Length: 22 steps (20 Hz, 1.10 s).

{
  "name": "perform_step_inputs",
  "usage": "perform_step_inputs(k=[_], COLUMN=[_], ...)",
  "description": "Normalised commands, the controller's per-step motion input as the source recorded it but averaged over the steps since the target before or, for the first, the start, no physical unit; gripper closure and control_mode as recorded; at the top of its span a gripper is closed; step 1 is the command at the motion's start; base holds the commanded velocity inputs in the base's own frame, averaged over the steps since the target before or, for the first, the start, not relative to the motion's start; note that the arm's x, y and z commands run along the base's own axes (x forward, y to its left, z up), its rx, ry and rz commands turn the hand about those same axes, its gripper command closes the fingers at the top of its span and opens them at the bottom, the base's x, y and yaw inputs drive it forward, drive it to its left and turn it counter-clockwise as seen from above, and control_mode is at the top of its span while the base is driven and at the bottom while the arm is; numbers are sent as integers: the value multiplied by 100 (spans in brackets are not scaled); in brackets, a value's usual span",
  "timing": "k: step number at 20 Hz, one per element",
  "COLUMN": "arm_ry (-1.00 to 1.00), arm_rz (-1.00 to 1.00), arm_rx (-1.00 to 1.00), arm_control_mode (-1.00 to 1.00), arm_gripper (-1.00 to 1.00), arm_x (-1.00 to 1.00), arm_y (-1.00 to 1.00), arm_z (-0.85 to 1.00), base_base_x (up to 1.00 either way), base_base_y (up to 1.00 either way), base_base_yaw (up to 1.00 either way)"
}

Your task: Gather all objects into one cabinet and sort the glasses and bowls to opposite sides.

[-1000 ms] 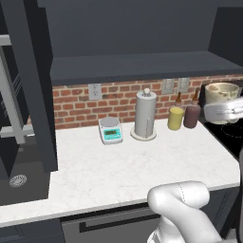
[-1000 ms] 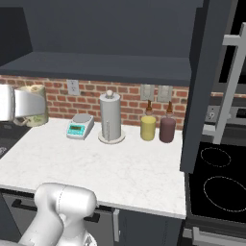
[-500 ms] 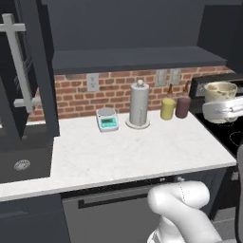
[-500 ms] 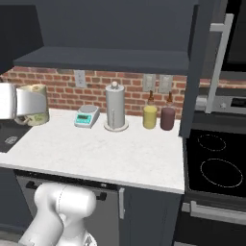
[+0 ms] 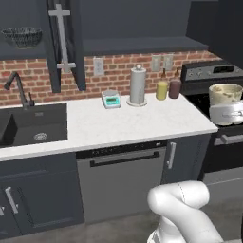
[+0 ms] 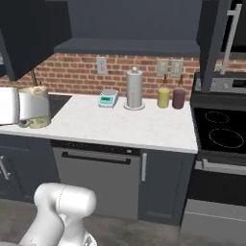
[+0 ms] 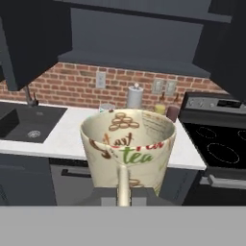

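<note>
You are seeing base backing away from counter point(image 5: 118, 124): both base views now taking in dishwasher point(image 5: 121, 178) and lower cabinet fronts, which earlier sat partly out of frame. Sink point(image 5: 33, 126) with faucet point(image 5: 18, 88) coming further into left base view, plus open cabinet door point(image 5: 61, 42) and bowl point(image 5: 21, 36) on shelf at upper left. Stove point(image 6: 221, 134) showing wider in right base view. Mug point(image 7: 127, 146) keeping same place at frame edge, riding along with gripper point(image 7: 124, 192).
</note>
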Motion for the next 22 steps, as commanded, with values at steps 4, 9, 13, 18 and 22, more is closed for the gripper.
perform_step_inputs(k=[4,9,13,18,22], arm_ry=[0,0,0,0,0], arm_rz=[0,0,0,0,0], arm_rx=[0,0,0,0,0], arm_control_mode=[100,100,100,100,100], arm_gripper=[100,100,100,100,100], arm_x=[0,0,0,0,0], arm_y=[0,0,0,0,0], arm_z=[0,0,0,0,0], base_base_x=[-12,-5,-10,-3,0], base_base_y=[100,100,100,100,100], base_base_yaw=[0,0,0,0,0])
